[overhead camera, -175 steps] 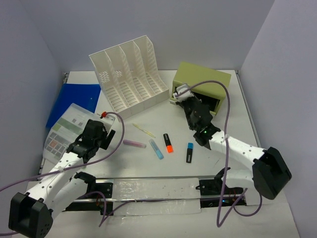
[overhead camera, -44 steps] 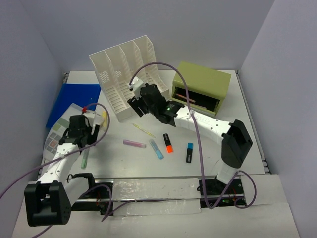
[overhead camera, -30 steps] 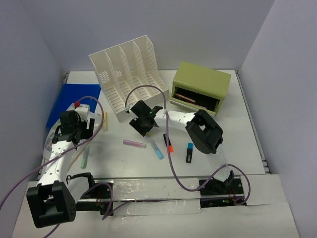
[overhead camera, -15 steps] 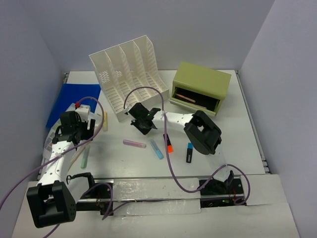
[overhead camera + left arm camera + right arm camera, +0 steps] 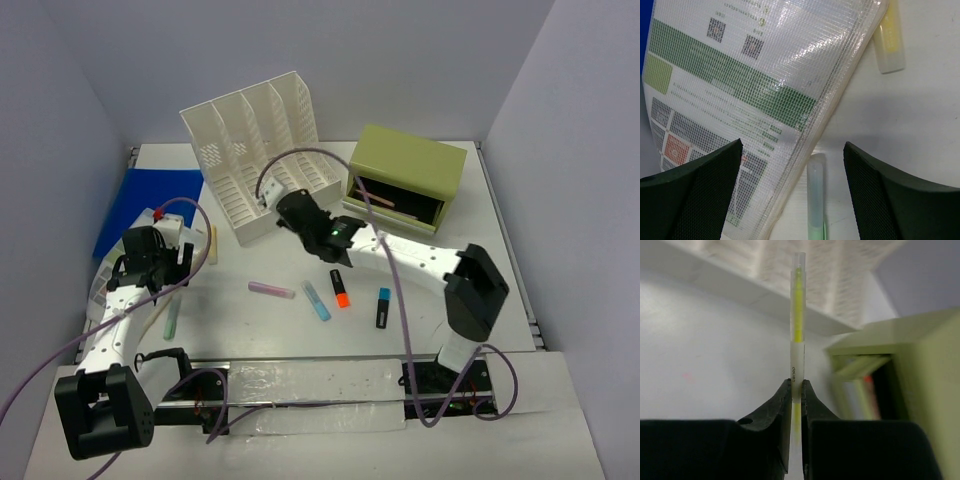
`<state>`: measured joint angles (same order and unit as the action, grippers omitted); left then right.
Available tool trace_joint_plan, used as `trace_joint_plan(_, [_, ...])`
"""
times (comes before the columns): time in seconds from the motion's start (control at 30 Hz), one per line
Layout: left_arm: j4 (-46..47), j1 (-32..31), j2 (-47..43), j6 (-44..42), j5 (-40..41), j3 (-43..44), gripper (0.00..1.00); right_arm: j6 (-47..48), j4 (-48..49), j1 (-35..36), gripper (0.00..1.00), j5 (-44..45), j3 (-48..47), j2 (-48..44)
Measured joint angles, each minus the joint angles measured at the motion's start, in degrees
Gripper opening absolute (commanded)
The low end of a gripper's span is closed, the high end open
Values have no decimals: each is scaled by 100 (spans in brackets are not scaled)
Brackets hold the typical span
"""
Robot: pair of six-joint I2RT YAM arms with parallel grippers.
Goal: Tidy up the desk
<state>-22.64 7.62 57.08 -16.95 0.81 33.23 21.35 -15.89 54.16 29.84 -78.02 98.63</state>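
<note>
Pincers first: the right pincer (image 5: 795,390) is clamped on a thin yellow pen (image 5: 798,315), gripping it low on the barrel so most of its length stands clear above the fingertips. The left pincer (image 5: 790,165) has its jaws wide apart with nothing between them, poised over the edge of a mesh document pouch (image 5: 740,90) and a pale green pen (image 5: 816,195) lying just beside it.

My worry is the yellow pen. With so little barrel in the grip, I judge it could pivot or slip if its free end knocks the white file rack (image 5: 262,150) or the rim of the olive-green drawer box (image 5: 405,175), both close by. On the left, closing from here might pinch the pouch edge and the green pen together.

The counter (image 5: 480,250) is a smooth, matte white top spreading under both arms, hemmed by plain pale walls on three sides. Pink (image 5: 271,290), light blue (image 5: 316,300), orange (image 5: 340,286) and dark (image 5: 383,308) markers lie loose near its middle, and a blue folder (image 5: 150,200) sits at the far left.
</note>
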Motion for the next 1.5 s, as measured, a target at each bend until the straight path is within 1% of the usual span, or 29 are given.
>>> trace_joint_plan(0.1, [3, 0, 0, -1, -26, 0, 88, 608, 496, -347, 0, 736, 55, -353])
trace_joint_plan(0.17, [8, 0, 0, -5, -35, -9, 88, 956, 704, -662, 0, 1138, 120, -355])
trace_joint_plan(0.33, [26, 0, 1, -19, -73, -116, 88, 1577, 720, -1442, 0, 1823, 424, 27])
trace_joint_plan(0.4, [27, 0, 4, -24, -71, -141, 88, 1744, 719, -1639, 2, 2001, 492, 208])
trace_joint_plan(0.67, [72, 0, 41, -59, -69, -166, 88, 2346, 945, -1713, 9, 2322, 699, 496])
trace_joint_plan(0.77, [84, 0, 84, -80, -69, -166, 88, 2489, 1013, -1761, 16, 2413, 766, 574])
trace_joint_plan(0.83, [100, 0, 107, -87, -69, -168, 88, 2555, 1037, -1799, 17, 2453, 822, 588])
trace_joint_plan(0.9, [118, 0, 128, -90, -69, -168, 88, 2601, 1070, -1836, 21, 2477, 874, 590])
trace_joint_plan(0.93, [127, 0, 139, -90, -69, -168, 88, 2610, 1088, -1850, 29, 2484, 897, 590])
trace_joint_plan(0.97, [135, 0, 152, -90, -70, -168, 88, 2604, 1093, -1857, 40, 2489, 916, 590])
trace_joint_plan(1.0, [143, 0, 165, -90, -71, -168, 88, 2603, 1092, -1861, 49, 2504, 925, 589])
trace_joint_plan(1.07, [145, 0, 182, -90, -71, -168, 88, 2664, 1114, -1864, 50, 2619, 928, 569])
trace_joint_plan(1.3, [145, 0, 184, -90, -71, -170, 88, 2379, 1031, -1841, 50, 2660, 911, 454])
trace_joint_plan(1.43, [143, 0, 165, -87, -71, -170, 88, 1763, 628, -1746, 50, 2589, 818, 209])
trace_joint_plan(1.5, [139, 0, 135, -85, -69, -170, 88, 1252, 391, -1662, 52, 2417, 745, -89])
